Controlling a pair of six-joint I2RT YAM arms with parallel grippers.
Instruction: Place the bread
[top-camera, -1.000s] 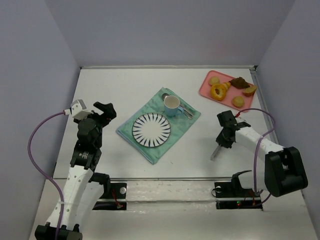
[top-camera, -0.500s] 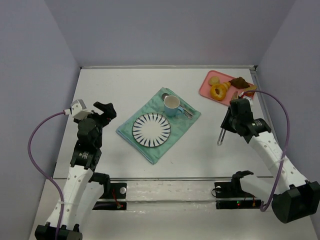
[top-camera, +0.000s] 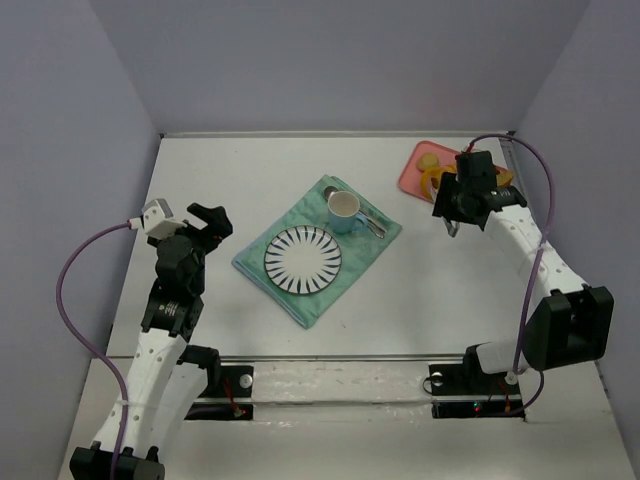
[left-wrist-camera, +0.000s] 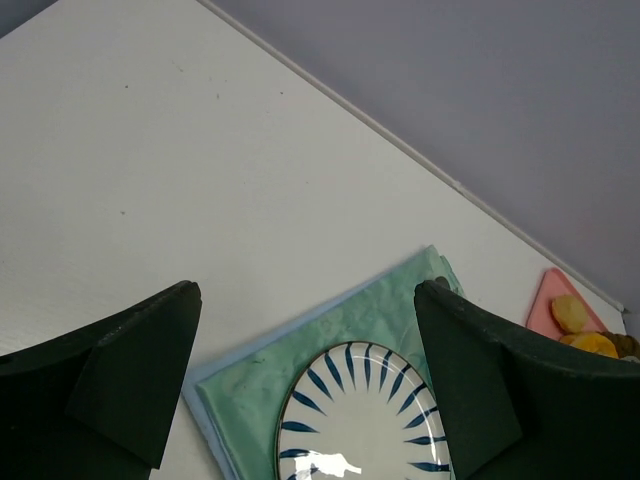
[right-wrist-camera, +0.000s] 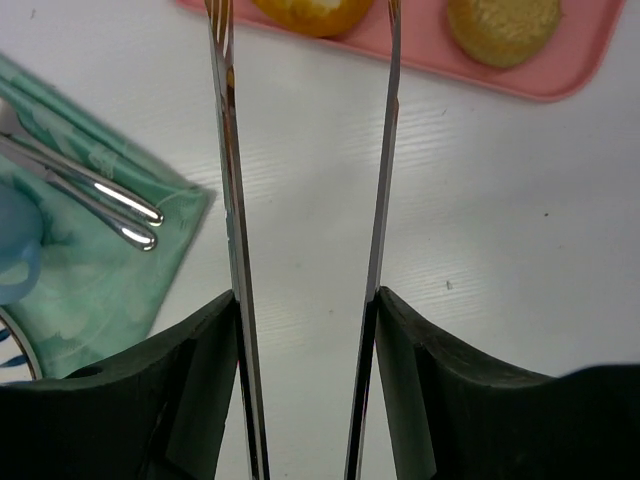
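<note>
Only an edge of the bread (right-wrist-camera: 312, 10) shows between parted tongs (right-wrist-camera: 226, 100) (clasped by right fingers (right-wrist-camera: 180, 400)); left fingers (left-wrist-camera: 120, 390) gape empty

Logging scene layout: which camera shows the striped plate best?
Top external: the plate shows whole, lying on the green cloth. The left wrist view cuts it off at the bottom edge; the right wrist view catches only a sliver at lower left.

Glossy metal tongs (right-wrist-camera: 230, 200), shiny-crusted bread (right-wrist-camera: 300, 12), smooth pink tray (right-wrist-camera: 440, 55), matt green cloth (right-wrist-camera: 90, 280).
</note>
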